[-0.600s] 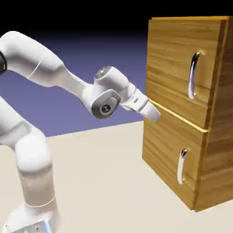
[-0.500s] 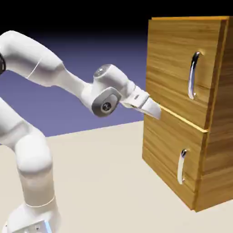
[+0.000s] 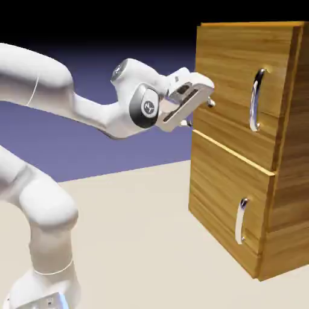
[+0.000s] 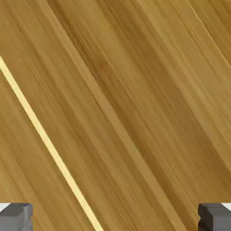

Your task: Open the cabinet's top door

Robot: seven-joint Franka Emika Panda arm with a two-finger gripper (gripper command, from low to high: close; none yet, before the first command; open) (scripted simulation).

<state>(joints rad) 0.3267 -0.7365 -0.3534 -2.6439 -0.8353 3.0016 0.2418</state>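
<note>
The golden-brown wood cabinet (image 3: 289,199) stands at the exterior view's right. Its top door (image 3: 229,78) is shut and carries a long curved silver handle (image 3: 258,99). My gripper (image 3: 200,113) hovers close to the door's left part, well left of the handle, open with nothing between the fingers. In the hand view, wood grain of the top door (image 4: 149,90) fills the picture. The grey fingertips (image 4: 16,217) show far apart at the bottom corners, with the gripper (image 4: 115,220) open. The handle is hidden in the hand view.
A shorter lower door (image 3: 223,199) with a small silver handle (image 3: 241,220) sits below the top door. The pale seam (image 4: 45,135) between the doors runs diagonally across the hand view. The beige table (image 3: 133,241) spreads left of the cabinet.
The hand has risen from the seam between the doors to the front of the top door and has rolled. The doors have not moved.
</note>
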